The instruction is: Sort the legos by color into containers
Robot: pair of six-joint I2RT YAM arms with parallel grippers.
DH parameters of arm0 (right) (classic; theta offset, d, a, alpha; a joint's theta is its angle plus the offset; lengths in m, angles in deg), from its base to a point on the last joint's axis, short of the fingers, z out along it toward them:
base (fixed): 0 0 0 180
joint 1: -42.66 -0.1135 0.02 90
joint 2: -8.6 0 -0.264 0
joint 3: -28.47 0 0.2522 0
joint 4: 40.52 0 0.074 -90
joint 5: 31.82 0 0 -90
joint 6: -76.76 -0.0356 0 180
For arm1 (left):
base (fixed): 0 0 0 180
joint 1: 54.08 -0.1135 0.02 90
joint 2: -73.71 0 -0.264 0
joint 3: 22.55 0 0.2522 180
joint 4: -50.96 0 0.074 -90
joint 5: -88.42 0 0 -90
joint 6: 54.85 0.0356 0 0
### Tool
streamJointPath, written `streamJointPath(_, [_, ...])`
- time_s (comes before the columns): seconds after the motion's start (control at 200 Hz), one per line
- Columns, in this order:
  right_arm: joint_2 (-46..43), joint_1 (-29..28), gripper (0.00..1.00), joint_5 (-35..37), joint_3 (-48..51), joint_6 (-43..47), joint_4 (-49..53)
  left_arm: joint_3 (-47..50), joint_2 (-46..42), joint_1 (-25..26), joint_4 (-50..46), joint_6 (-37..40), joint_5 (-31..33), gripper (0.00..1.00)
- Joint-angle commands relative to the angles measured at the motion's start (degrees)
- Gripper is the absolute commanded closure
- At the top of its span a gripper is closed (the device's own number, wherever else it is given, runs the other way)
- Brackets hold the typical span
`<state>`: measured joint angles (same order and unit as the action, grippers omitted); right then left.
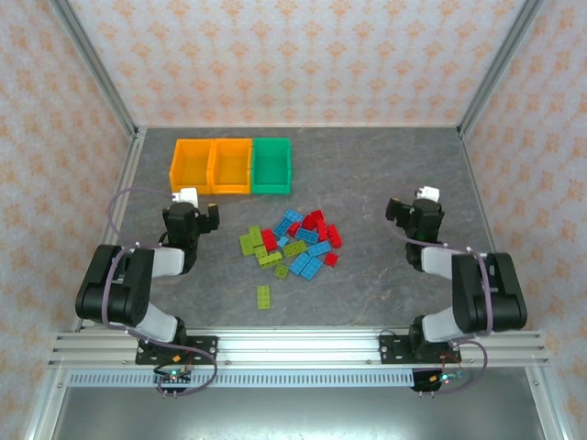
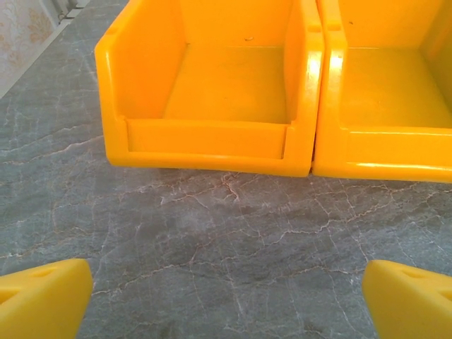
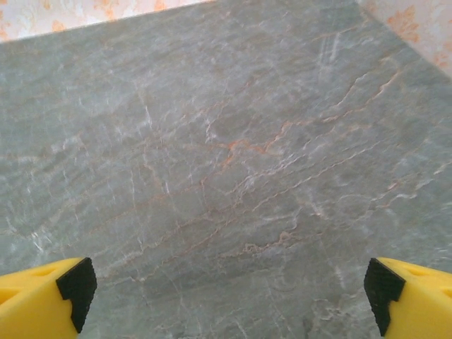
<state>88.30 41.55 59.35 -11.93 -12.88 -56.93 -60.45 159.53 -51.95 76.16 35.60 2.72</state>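
The legos (image 1: 295,241) lie in a loose pile of red, light blue and lime green bricks at the table's middle, and one lime green brick (image 1: 263,296) sits apart nearer the front. The containers stand in a row at the back left: two orange-yellow bins (image 1: 193,165) (image 1: 231,165) and a green bin (image 1: 271,165). My left gripper (image 1: 191,216) hovers just in front of the orange bins, left of the pile, open and empty (image 2: 226,296). Both orange bins (image 2: 205,138) (image 2: 381,152) look empty from there. My right gripper (image 1: 415,213) is right of the pile, open over bare table (image 3: 229,296).
The grey marbled tabletop (image 1: 367,174) is fenced by metal rails and patterned walls on three sides. Both arm bases sit on the rail at the near edge (image 1: 293,346).
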Motion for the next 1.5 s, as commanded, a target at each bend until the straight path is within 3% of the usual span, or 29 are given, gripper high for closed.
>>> streamJointPath(0.0, [-9.72,-0.32,0.01,5.62,-6.76,-9.19,18.56,-2.49,-5.77,1.73,-4.95,-0.54,6.22,0.03])
streamJointPath(0.08, [-16.23,-1.11,0.01,4.94,-11.08,-19.44,32.81,-5.29,-11.44,3.92,-15.68,-4.04,12.41,0.04])
streamJointPath(0.195, [-19.29,-3.65,0.01,-4.83,-17.48,-27.11,48.59,-12.12,-18.65,7.45,-34.61,-13.76,17.15,0.04])
streamJointPath(0.35, [-18.35,-13.09,0.01,-12.77,-23.65,-27.8,60.24,-23.98,-21.77,9.65,-59.29,-30.68,8.14,0.07])
streamJointPath(0.485, [-14.9,-21.55,0.01,-15.06,-29.36,-26.78,69.94,-27.96,-20.11,13.7,-68.43,-39.05,-3.02,0.09])
streamJointPath(0.736, [-8.93,-31.46,0.01,-14.71,-34.5,-28.11,72.92,-28.63,-10.19,20.08,-71.38,-47.26,-6.94,0.17])
streamJointPath(0.921, [-8.72,-32.46,0.01,-12.85,-33.59,-30.46,71.99,-30.12,-2.47,22.63,-71.83,-46.56,-7.04,0.3])
streamJointPath(1.496, [-8.07,-32.74,0.01,-11.42,-33.44,-32.88,72.62,-27.65,7.96,23.4,-68.6,-43.6,-6.96,0.38])
